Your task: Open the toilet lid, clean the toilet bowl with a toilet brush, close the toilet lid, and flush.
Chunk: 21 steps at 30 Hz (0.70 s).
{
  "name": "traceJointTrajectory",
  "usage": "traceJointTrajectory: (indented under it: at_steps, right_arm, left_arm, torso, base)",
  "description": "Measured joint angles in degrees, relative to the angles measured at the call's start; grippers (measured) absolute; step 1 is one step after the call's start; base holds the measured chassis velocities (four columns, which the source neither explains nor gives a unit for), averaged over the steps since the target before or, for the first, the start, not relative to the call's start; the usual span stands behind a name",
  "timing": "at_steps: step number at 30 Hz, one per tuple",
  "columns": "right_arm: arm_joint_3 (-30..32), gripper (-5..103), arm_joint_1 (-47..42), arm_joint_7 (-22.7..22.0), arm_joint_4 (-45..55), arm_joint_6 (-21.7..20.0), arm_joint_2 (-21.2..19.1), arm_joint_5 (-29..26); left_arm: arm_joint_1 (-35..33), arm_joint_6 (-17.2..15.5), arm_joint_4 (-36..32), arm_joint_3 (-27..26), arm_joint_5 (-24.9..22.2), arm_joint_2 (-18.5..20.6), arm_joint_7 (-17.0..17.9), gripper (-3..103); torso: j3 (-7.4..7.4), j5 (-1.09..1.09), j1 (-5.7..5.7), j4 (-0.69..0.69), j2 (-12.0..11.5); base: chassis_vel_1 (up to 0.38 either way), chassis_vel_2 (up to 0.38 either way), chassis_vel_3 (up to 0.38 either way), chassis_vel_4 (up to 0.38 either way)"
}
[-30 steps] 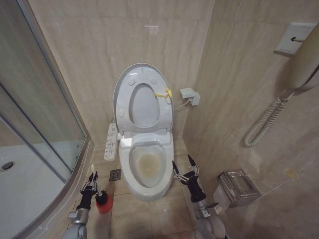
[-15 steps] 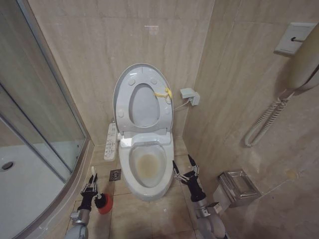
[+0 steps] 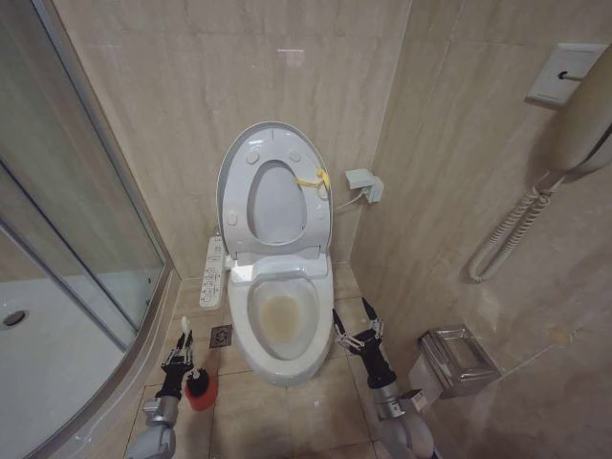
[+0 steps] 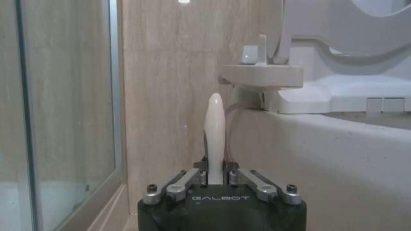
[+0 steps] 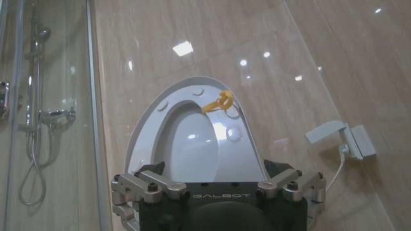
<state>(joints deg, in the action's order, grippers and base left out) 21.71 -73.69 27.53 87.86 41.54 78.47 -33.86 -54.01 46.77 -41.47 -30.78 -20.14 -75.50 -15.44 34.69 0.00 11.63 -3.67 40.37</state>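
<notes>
Room: I see beige tiled walls, tiled floor (image 3: 287,406), a glass shower screen (image 3: 67,249) to my left.
Toilet: one toilet bowl (image 3: 284,320) on the floor, toilet lid (image 3: 275,186) raised against the wall.
Writing: "GALBOT" on both wrists.
Left end effector (image 3: 178,356): clamped on the toilet brush (image 4: 214,137) handle, beside the bowl.
Right end effector (image 3: 355,323): fingers spread wide, by the bowl's right side.

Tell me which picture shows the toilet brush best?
The left wrist view: the toilet brush handle stands upright, big and close, between the left pincer fingers. The head view shows it small, its handle rising from the red cup on the floor. The right wrist view looks at the raised toilet lid.
</notes>
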Motion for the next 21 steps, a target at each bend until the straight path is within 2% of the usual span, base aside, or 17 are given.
traceJointTrajectory:
  at_steps: [12,13,20,21]
  right_arm:
    - [0.1,100,0.5,0.1,-0.6,0.0,0.0,-0.4]
    - [0.1,100,0.6,0.2,-0.7,0.0,0.0,-0.5]
    - [0.0,100,0.7,0.4,-0.7,0.1,-0.2,-0.7]
    - [0.0,100,0.6,0.4,-0.6,0.1,-0.2,-0.7]
  left_arm:
    - [-0.2,-0.3,1.5,-0.1,2.2,0.0,1.6,15]
    - [-0.4,-0.5,1.5,-0.2,2.3,0.0,1.9,12]
    - [-2.3,-1.4,-0.3,-0.4,2.2,0.0,2.6,12]
    - [-2.8,-1.6,-1.0,-0.4,2.1,0.0,2.7,36]
  torso:
    - [0.00,0.00,0.00,0.00,0.0]
    - [0.00,0.00,0.00,0.01,0.0]
    - [0.00,0.00,0.00,0.00,0.0]
    - [0.00,0.00,0.00,0.00,0.0]
  base:
    - [0.000,0.000,0.000,0.000]
    - [0.000,0.000,0.000,0.000]
    - [0.000,0.000,0.000,0.000]
    - [0.000,0.000,0.000,0.000]
